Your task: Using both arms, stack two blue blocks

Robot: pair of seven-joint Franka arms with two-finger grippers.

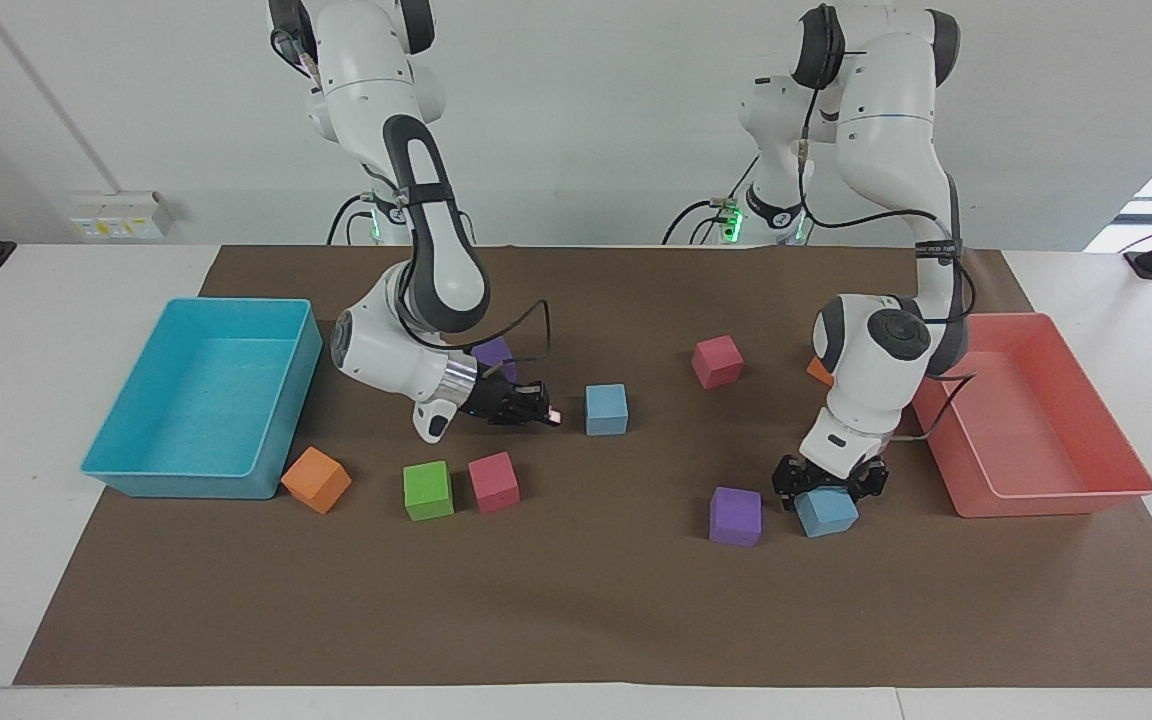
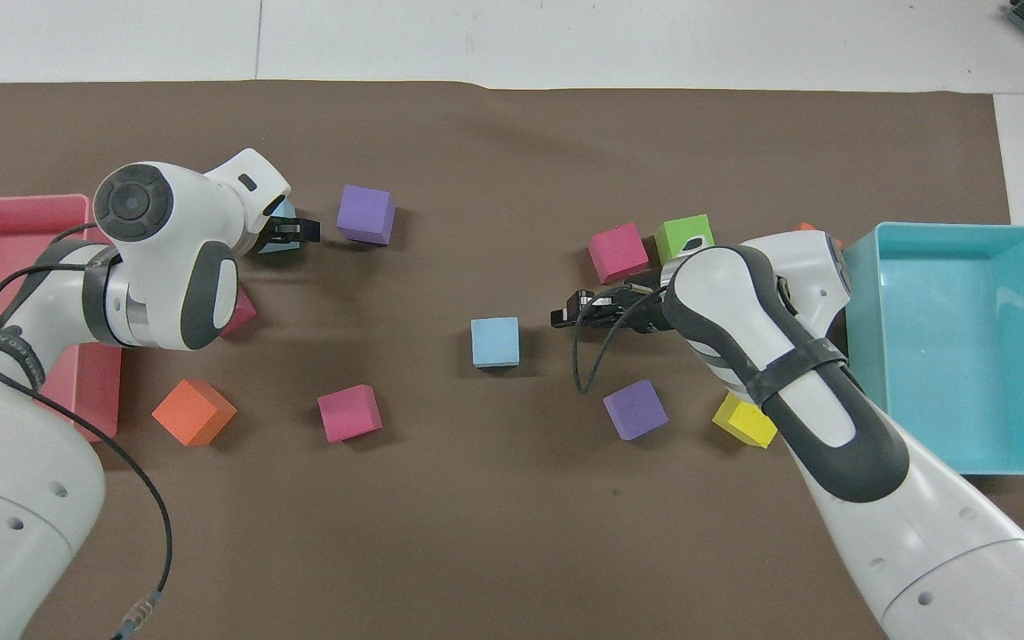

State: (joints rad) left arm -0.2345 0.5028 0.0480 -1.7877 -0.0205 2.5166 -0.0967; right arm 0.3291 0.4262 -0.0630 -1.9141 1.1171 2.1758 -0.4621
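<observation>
One blue block point(image 1: 606, 409) point(image 2: 494, 342) lies mid-mat. My right gripper point(image 1: 546, 413) point(image 2: 563, 316) hangs low just beside it, toward the right arm's end. It points at the block, is shut and holds nothing, and a small gap separates them. The other blue block point(image 1: 826, 511) point(image 2: 274, 249) lies toward the left arm's end. My left gripper point(image 1: 829, 483) point(image 2: 290, 233) is down over it, open, with one finger on each side of the cube. From overhead the left wrist hides most of that block.
A purple cube point(image 1: 736, 516) sits close beside the straddled block. The pink tray point(image 1: 1046, 500) lies at the left arm's end and the turquoise tray point(image 1: 201, 480) at the right arm's end. Pink point(image 1: 717, 361), green point(image 1: 428, 490), pink point(image 1: 493, 482), orange point(image 1: 316, 479) and yellow point(image 2: 743, 420) cubes are scattered about.
</observation>
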